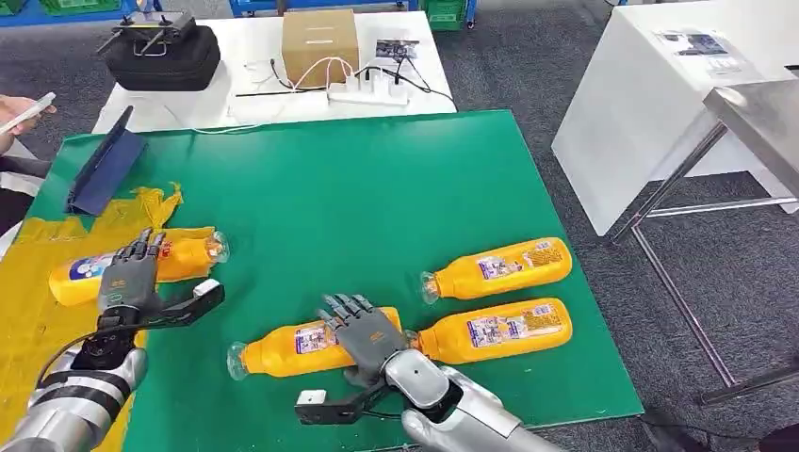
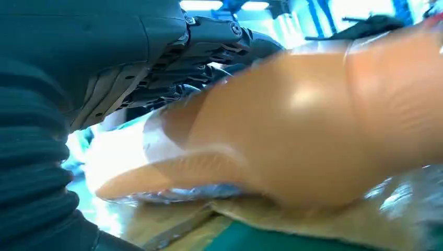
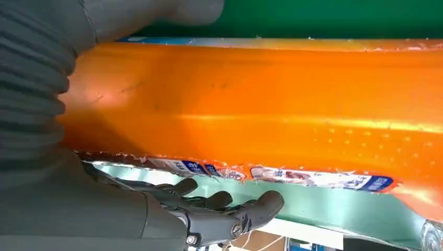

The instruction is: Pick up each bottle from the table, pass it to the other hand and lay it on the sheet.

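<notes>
Bottle [image 1: 311,347] lies near-centre on the green surface [image 1: 358,198] under the right hand [image 1: 369,336], fingers draped over it, not clearly clasped. Left hand [image 1: 130,273] rests fingers on another bottle [image 1: 85,271] on the yellow sheet [image 1: 28,330]. Next move: grip, lift, pass left.

An orange bottle [image 3: 271,104] lies lengthwise across the green table surface [image 3: 334,15], its torn printed label [image 3: 292,177] along one side. The right hand [image 3: 156,209] sits close against the bottle, dark fingers [image 3: 251,209] extended past it.
</notes>
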### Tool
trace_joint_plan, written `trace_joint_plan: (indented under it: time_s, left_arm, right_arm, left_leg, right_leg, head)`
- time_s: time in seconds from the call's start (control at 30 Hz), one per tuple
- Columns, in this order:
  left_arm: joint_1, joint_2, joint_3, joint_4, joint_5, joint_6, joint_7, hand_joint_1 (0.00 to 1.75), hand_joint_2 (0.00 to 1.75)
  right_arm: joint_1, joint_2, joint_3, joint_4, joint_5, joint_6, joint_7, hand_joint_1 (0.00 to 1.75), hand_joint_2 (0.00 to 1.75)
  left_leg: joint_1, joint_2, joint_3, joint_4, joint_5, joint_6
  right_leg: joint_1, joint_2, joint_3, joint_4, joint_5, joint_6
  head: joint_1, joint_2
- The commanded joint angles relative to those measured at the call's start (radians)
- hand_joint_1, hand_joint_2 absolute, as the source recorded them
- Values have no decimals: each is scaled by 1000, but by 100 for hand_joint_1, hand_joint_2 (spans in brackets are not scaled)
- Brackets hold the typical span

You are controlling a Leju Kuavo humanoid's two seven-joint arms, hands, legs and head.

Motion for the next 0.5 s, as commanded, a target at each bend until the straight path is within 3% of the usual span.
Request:
trace_joint_plan:
  time_s: [0.03, 0.1, 0.13, 0.33, 0.5]
  left_arm:
    - [-28, -44, 57, 46, 54, 12, -51, 0, 175]
    - [-23, -59, 69, 18, 106, 17, -108, 0, 175]
    - [-17, -73, 68, -11, 121, 9, -117, 0, 175]
    - [143, -118, 61, -415, 404, -58, -229, 0, 175]
    - [173, -120, 63, -501, 442, -58, -225, 0, 175]
  right_arm:
    - [-5, -5, -2, 99, -4, 12, 1, 134, 175]
    - [0, -6, -12, 96, -8, 8, 0, 168, 175]
    - [4, -7, -16, 95, -8, 2, 3, 175, 175]
    - [35, -2, -69, 71, 37, -40, 30, 175, 175]
    - [42, -1, -81, 65, 49, -47, 35, 175, 175]
  left_leg:
    - [0, -1, 2, -1, 0, 1]
    - [0, -2, 5, 0, -1, 1]
    - [0, -2, 4, 0, 0, 1]
    - [-1, -6, 5, -1, 0, 1]
    - [-1, -3, 4, 0, -1, 1]
  right_leg:
    - [0, -1, 3, -1, 0, -1]
    - [1, -2, 6, -1, -1, -3]
    - [1, -2, 5, -1, -1, -2]
    - [0, -4, -3, -2, -2, -3]
    - [0, -2, 7, -1, -2, -1]
  head:
    - [0, 0]
    - [0, 0]
    - [0, 0]
    - [0, 0]
    - [0, 0]
